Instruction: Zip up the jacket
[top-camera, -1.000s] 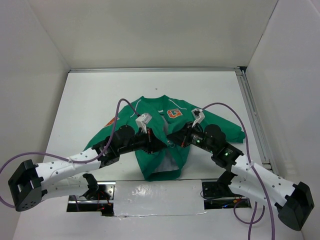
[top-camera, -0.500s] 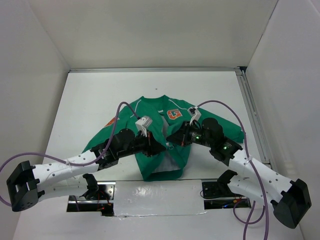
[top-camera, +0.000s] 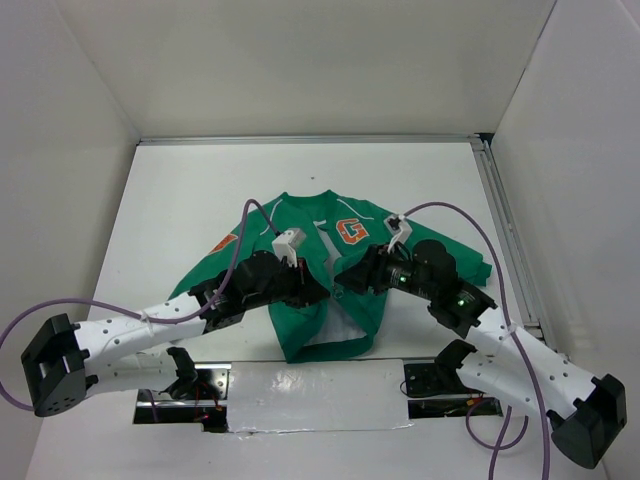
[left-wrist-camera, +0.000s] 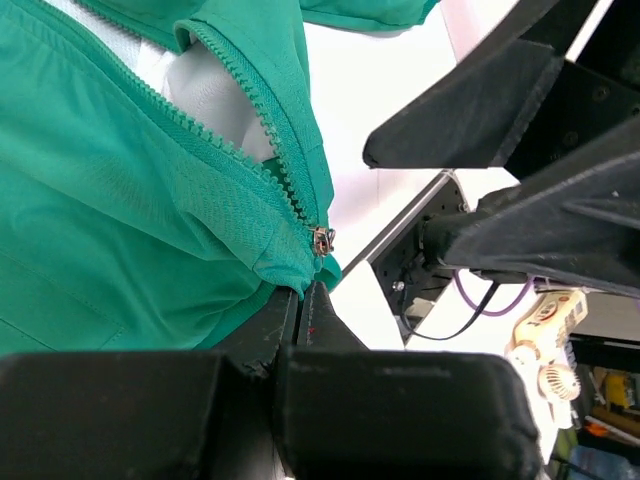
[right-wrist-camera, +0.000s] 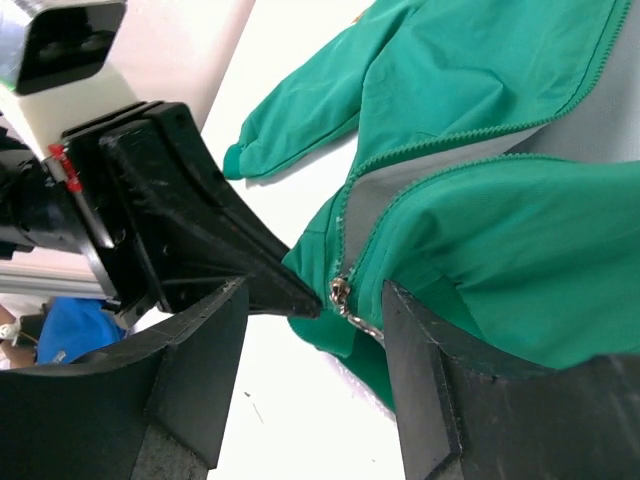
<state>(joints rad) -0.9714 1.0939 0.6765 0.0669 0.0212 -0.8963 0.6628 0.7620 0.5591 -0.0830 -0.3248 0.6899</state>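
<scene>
The green jacket (top-camera: 300, 222) lies flat mid-table, its front open below the orange G patch (top-camera: 350, 232) and showing white lining. My left gripper (top-camera: 318, 292) is shut on the jacket's bottom hem (left-wrist-camera: 285, 268), just under the zipper slider (left-wrist-camera: 322, 240). My right gripper (top-camera: 345, 280) faces it from the right. In the right wrist view the right gripper (right-wrist-camera: 315, 292) is open, and the slider (right-wrist-camera: 340, 293) with its dangling pull hangs between its fingers (right-wrist-camera: 420, 350), touching neither. The two zipper rows (left-wrist-camera: 235, 150) diverge above the slider.
White walls enclose the table on three sides. A metal rail (top-camera: 505, 240) runs along the right edge. A taped strip (top-camera: 310, 395) with the arm bases sits at the near edge. Purple cables (top-camera: 455, 215) loop over both arms.
My right gripper's jaws have opened around the zipper slider. Both arms shifted slightly. My left gripper has kept its hold on the hem.
</scene>
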